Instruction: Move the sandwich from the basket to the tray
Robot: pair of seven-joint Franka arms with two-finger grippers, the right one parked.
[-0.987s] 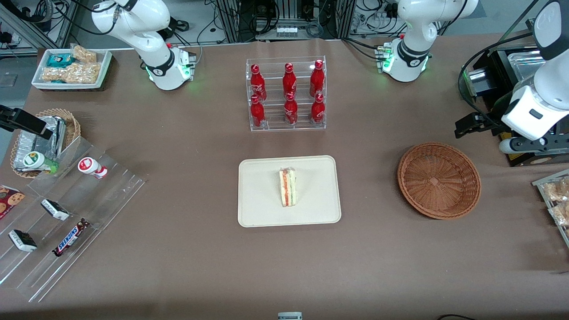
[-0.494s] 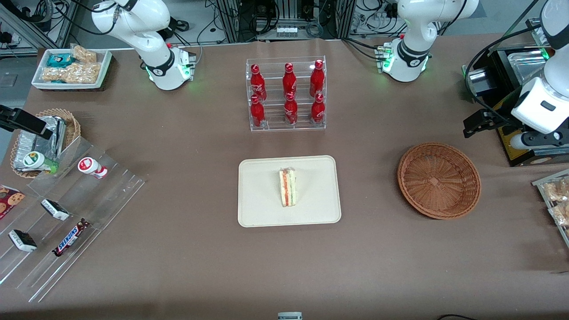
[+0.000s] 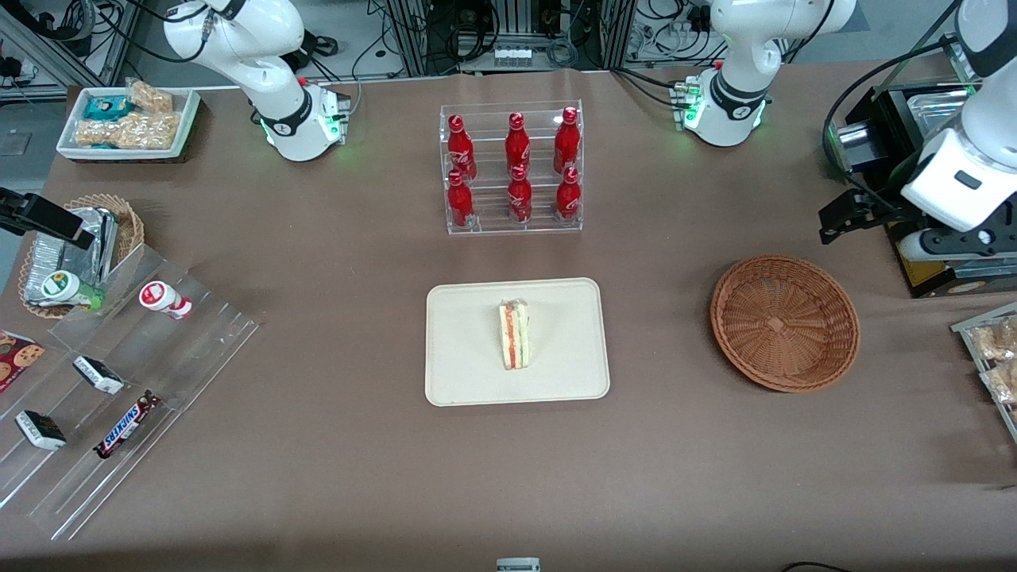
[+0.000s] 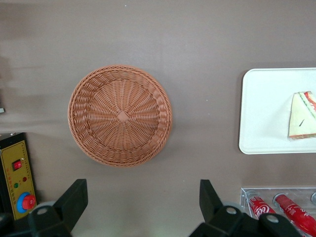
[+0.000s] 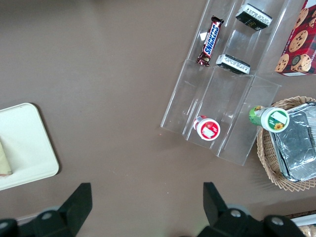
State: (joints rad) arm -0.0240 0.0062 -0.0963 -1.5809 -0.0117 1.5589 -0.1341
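The sandwich (image 3: 515,334) lies on the cream tray (image 3: 461,349) at the table's middle, its red and green cut edge showing; it also shows in the left wrist view as a sandwich (image 4: 302,116) on the tray (image 4: 261,108). The reddish-brown wicker basket (image 3: 785,322) sits toward the working arm's end, and the basket (image 4: 120,116) has nothing in it. My gripper (image 3: 832,225) hangs above the table beside the basket, slightly farther from the front camera than it. The gripper (image 4: 142,197) is open, with only bare tablecloth between its fingers.
An acrylic rack of red bottles (image 3: 512,167) stands farther from the camera than the tray. A black box with a red button (image 4: 17,173) sits close to my gripper. Snack packs (image 3: 993,357) lie at the working arm's table end; acrylic shelves (image 3: 119,381) at the parked arm's.
My gripper rose a little and barely shifted sideways. The sandwich, tray and basket have not moved.
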